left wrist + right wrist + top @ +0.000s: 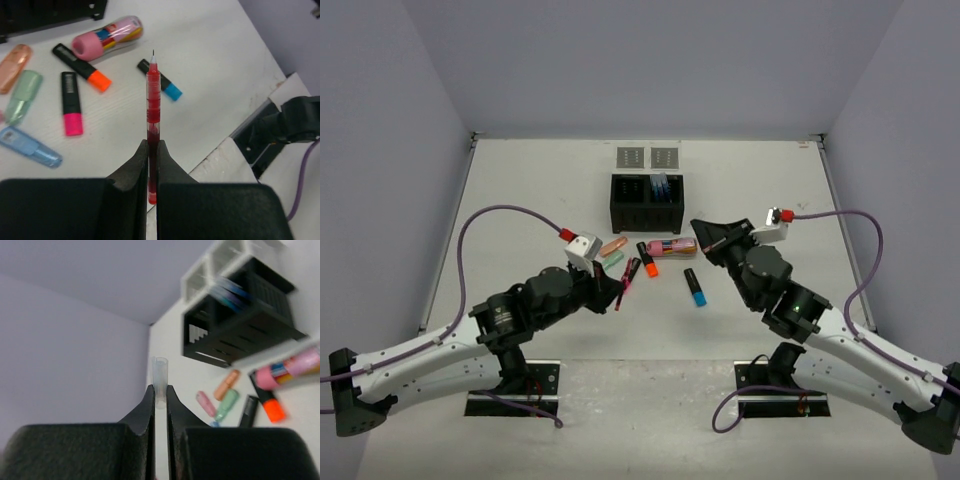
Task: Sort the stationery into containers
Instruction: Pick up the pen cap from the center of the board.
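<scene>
Clenching a thin red pen (152,125) by its rear end, the left end effector (152,150) has both dark padded fingers pressed flat on the translucent barrel. The needle tip points away from the wrist.

The right end effector (160,392) is clamped on one small clear tube (160,380), hollow and open-topped.

White matte worktop (520,190). Loose near its middle:
- three black-barrelled highlighters, capped orange (82,67), pink (71,102) and blue (161,80)
- three translucent stubby markers in salmon (12,60), green (22,95) and pale blue (30,147)
- a fourth, pink marker (205,404), showing from the right wrist
- one fat clear tube with a pink cap (107,37), coloured contents inside

Toward the far edge stands one black box (647,203) with slatted walls and two square compartments. Blue pens (661,187) stand in the right one.

Beyond the box, nearer the far edge, is a white box with two open compartments side by side, their floors grey and dotted.
</scene>
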You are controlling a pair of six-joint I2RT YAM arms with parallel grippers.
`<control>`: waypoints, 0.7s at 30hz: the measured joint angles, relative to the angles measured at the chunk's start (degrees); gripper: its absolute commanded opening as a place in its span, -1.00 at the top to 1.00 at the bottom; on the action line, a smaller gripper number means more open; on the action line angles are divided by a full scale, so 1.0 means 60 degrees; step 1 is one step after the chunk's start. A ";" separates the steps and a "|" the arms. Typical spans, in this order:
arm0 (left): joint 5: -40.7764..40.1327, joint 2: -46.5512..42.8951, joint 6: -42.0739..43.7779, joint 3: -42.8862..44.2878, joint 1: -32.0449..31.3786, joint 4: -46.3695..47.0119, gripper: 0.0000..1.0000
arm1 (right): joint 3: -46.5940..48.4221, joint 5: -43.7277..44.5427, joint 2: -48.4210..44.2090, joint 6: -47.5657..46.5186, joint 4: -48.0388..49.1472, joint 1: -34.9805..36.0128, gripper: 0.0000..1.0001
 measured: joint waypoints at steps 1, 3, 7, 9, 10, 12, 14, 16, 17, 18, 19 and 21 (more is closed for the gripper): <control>0.0369 0.0118 -0.0003 -0.0324 0.0003 0.0746 1.00 | 0.0000 -0.0544 -0.0090 -0.0779 0.0759 -0.0085 1.00; 0.1079 0.0282 -0.0004 -0.0824 0.0000 0.1959 1.00 | 0.0003 -0.1555 -0.0111 -0.1936 0.1850 -0.0109 1.00; 0.2542 0.0398 -0.0001 -0.1411 0.0000 0.4248 1.00 | 0.0017 -0.3421 -0.0031 -0.3416 0.3048 -0.0117 1.00; 0.3078 0.0403 0.0012 -0.1469 0.0000 0.5066 1.00 | 0.0051 -0.4192 -0.0022 -0.3819 0.3351 -0.0117 1.00; 0.3294 0.0403 0.0023 -0.1469 0.0000 0.5458 1.00 | 0.0075 -0.4547 -0.0025 -0.3950 0.3488 -0.0117 1.00; 0.3584 0.0365 0.0050 -0.1469 0.0000 0.6134 1.00 | 0.0098 -0.5078 -0.0039 -0.4061 0.3680 -0.0117 1.00; 0.3707 0.0274 0.0094 -0.1471 0.0000 0.6492 1.00 | 0.0098 -0.5520 -0.0047 -0.4048 0.3824 -0.0117 1.00; 0.3740 0.0160 0.0113 -0.1473 0.0000 0.6739 1.00 | 0.0098 -0.5911 -0.0039 -0.3979 0.3929 -0.0117 1.00; 0.3728 0.0103 0.0120 -0.1473 0.0000 0.6833 1.00 | 0.0097 -0.6097 -0.0035 -0.3935 0.3971 -0.0111 1.00; 0.3695 0.0053 0.0133 -0.1473 0.0000 0.6903 1.00 | 0.0095 -0.6257 -0.0035 -0.3899 0.4009 -0.0088 1.00; 0.3650 0.0003 0.0150 -0.1473 0.0000 0.6939 1.00 | 0.0092 -0.6388 -0.0035 -0.3873 0.4045 -0.0060 1.00; 0.3505 -0.0078 0.0171 -0.1473 0.0000 0.6940 1.00 | 0.0091 -0.6602 -0.0040 -0.3862 0.4088 0.0003 1.00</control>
